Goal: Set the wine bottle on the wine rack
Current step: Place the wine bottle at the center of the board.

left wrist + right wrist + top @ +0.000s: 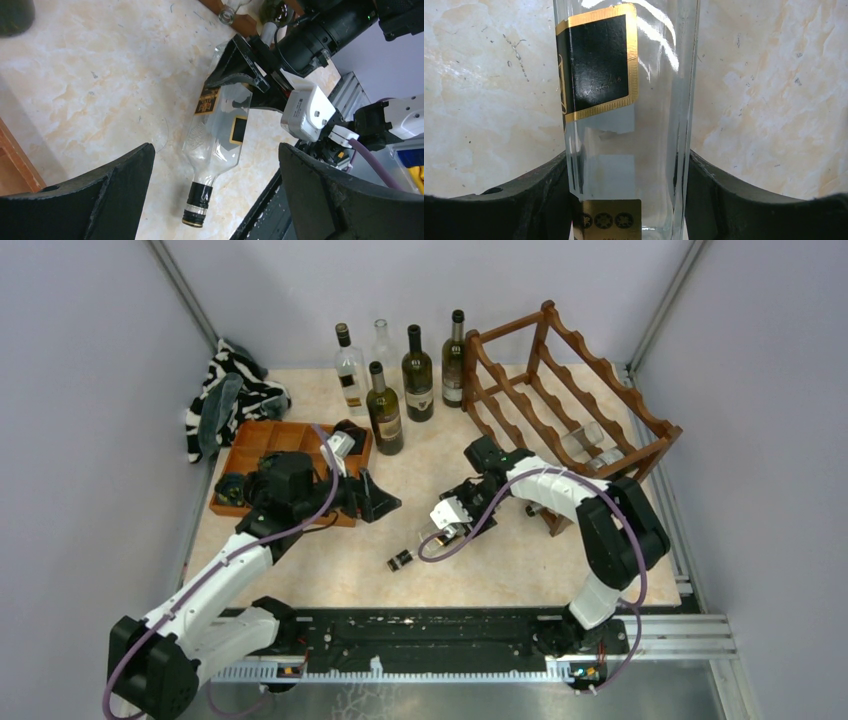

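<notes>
Clear glass wine bottle [654, 150] bears a gold-edged black label [596, 60], writing unreadable.

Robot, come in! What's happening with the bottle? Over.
Right gripper shut on clear bottle, lying on table. Left gripper open, nearby. Standing bottles left of wine rack, not in the way.

Clear wine bottle [215, 135], black-capped with black-and-gold labels, lying flat on the marbled table [100, 75], its body clasped by the right gripper [245, 85]; left gripper [215, 155] spread wide in the foreground, clear of the bottle.
</notes>
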`<action>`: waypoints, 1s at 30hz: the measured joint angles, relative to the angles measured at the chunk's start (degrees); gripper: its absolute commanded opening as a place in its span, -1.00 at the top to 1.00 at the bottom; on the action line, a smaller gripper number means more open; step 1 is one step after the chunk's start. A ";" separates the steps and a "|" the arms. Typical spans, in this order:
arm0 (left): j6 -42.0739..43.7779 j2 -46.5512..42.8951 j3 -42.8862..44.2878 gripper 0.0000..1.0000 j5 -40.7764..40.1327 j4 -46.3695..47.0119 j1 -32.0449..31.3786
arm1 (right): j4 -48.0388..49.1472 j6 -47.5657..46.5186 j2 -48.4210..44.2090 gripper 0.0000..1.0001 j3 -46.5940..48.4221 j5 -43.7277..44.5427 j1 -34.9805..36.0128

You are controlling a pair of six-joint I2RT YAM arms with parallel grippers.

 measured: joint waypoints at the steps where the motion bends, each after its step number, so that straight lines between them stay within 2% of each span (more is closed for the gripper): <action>1: -0.17 0.04 -0.11 -0.97 0.22 0.04 0.00 | 0.24 -0.09 0.22 0.40 0.00 0.04 -0.04; 5: -1.05 0.46 -0.85 -0.97 1.31 0.98 0.00 | 1.07 -0.09 0.92 0.19 0.02 0.26 -0.11; 7: -1.51 0.68 -1.25 -0.97 1.90 1.51 0.00 | 1.29 -0.09 0.98 -0.04 0.02 0.33 -0.13; 8: -1.90 0.83 -1.42 -0.96 2.36 1.70 0.00 | 1.31 -0.09 1.05 -0.28 0.11 0.35 -0.13; 9: -2.16 1.03 -1.60 -0.96 2.73 1.97 0.00 | 1.36 -0.04 1.20 -0.86 0.24 0.44 -0.13; 10: -2.58 1.29 -1.75 -0.96 3.30 2.05 0.00 | 1.60 0.09 1.22 -0.96 0.24 0.55 -0.15; 18: -3.98 3.69 -2.05 -0.91 7.63 0.59 0.00 | 5.42 2.60 0.17 -0.97 0.76 0.52 -0.44; 24: -4.42 3.54 -2.05 -0.87 8.02 -4.46 0.00 | 0.13 4.39 -3.39 -0.97 5.42 -2.01 -0.74; 30: -7.98 1.46 -4.72 -0.83 8.48 -4.98 0.00 | -8.66 8.57 -8.79 -0.97 10.62 -7.45 -1.79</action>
